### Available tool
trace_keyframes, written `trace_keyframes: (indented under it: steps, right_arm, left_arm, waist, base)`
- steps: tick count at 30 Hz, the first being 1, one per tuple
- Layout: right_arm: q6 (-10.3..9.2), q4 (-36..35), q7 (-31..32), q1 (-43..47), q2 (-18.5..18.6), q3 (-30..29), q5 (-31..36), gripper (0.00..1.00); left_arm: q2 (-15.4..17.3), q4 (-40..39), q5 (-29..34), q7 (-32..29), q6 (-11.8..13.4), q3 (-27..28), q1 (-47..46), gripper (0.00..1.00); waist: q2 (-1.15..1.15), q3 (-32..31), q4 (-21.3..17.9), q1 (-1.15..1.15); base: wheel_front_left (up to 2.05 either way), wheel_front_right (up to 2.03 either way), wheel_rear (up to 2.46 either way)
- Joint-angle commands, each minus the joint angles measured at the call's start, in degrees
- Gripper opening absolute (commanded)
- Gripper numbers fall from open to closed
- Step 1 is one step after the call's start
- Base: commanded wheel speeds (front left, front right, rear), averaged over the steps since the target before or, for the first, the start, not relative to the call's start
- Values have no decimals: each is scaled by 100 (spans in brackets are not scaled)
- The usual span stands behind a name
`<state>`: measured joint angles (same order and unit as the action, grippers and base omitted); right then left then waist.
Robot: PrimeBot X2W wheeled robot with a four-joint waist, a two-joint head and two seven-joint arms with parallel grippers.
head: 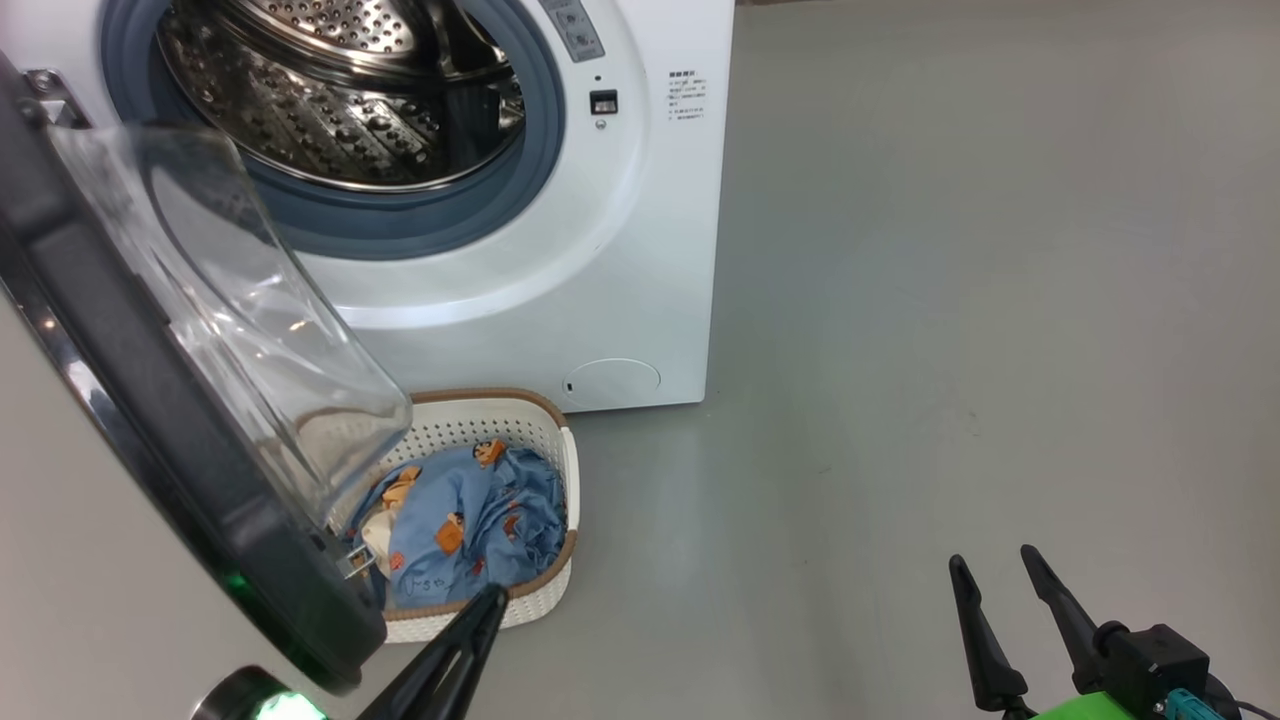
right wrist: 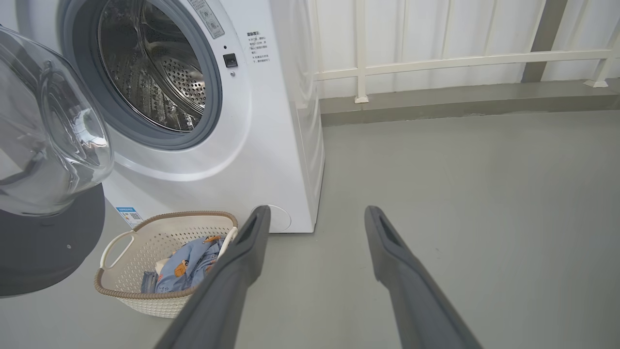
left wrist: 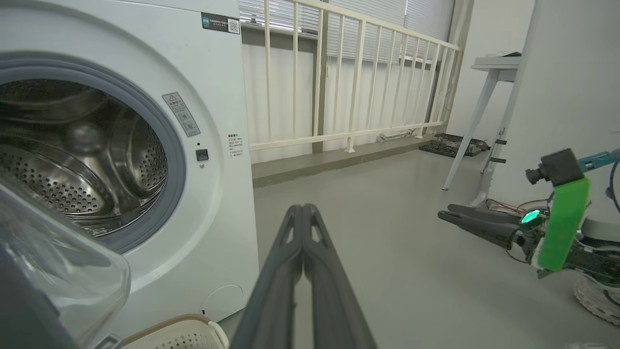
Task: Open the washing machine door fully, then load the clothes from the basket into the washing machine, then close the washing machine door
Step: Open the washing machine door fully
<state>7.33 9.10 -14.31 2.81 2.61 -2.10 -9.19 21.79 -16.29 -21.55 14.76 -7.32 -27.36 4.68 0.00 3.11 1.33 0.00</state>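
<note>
Plainly, the left claw (head: pixel 487 603) is shut tight, its two dark fingers pressed flat together with nothing between them. In the head view its tip lies across the near rim of the basket (head: pixel 480 425), though whether it touches that rim cannot be told. The right claw (head: pixel 988 558) stands wide open and empty above bare grey floor (head: pixel 950 300), well apart from the basket, off to the robot's right.

The basket sits on the floor just in front of the washing machine (head: pixel 560 280), near its lower front panel. The clothes (head: pixel 470 520) lie bunched inside it: light-blue fabric with small orange-brown figures and a bit of cream cloth at the left. The washing machine door (head: pixel 200 370) is swung open on the left, and its clear glass bowl hangs over the basket's left part. Behind it the steel drum (head: pixel 340 100) is open to view inside its grey rubber ring. A pale railing (left wrist: pixel 339 72) runs behind the machine.
</note>
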Motion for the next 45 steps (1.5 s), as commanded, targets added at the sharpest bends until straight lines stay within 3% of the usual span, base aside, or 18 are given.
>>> trace_keyframes:
  steps: [1, 22, 45]
  right_arm:
    - [16, -112, -69, -165, 27, 178, -43, 100]
    - [16, -84, -69, -171, 27, 233, -151, 100]
    - [16, 32, -69, -246, 27, 238, -232, 100]
  left_arm:
    - [83, -56, -60, 24, -17, 201, -167, 0]
    - [-102, 1606, -472, 24, -17, 976, -598, 0]
    - [-243, 1694, -390, 24, -17, 1797, -269, 0]
  waist:
    - [0, 9, -7, 0]
    - [0, 91, -87, 0]
    - [0, 126, 408, 0]
  base:
    - [0, 0, 0]
    - [0, 0, 0]
    - [0, 0, 0]
